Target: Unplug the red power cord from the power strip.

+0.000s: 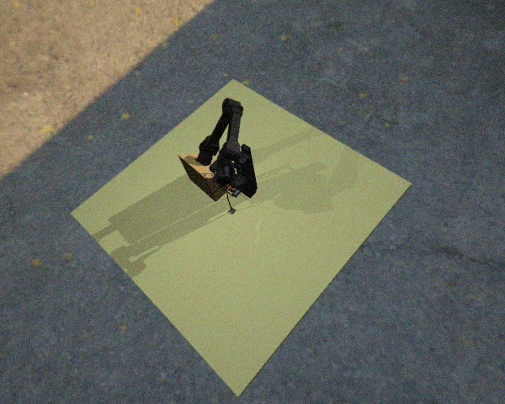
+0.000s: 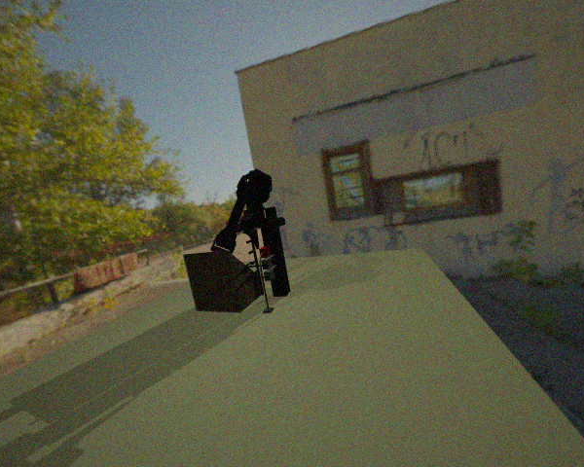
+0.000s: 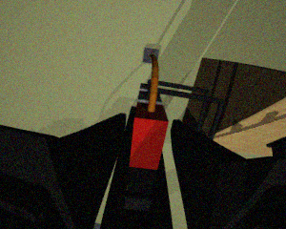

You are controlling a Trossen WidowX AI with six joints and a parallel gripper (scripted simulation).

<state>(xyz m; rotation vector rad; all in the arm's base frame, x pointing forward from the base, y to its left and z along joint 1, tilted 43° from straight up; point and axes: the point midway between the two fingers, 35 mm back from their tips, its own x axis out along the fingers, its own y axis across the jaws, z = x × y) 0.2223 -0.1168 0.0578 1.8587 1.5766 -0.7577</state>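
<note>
The red plug sits in the black power strip, which stands upright on the green mat. An orange-red cord runs from the plug down to a small grey end block on the mat. My gripper is at the strip with one dark finger on each side of the plug. The fingers stand partly apart, with thin gaps beside the plug. In the top and exterior views the arm hides most of the plug.
A brown wooden box stands right beside the strip, under the arm's base. Thin black prongs stick out from the strip's side. Asphalt surrounds the mat, and a building wall stands behind it.
</note>
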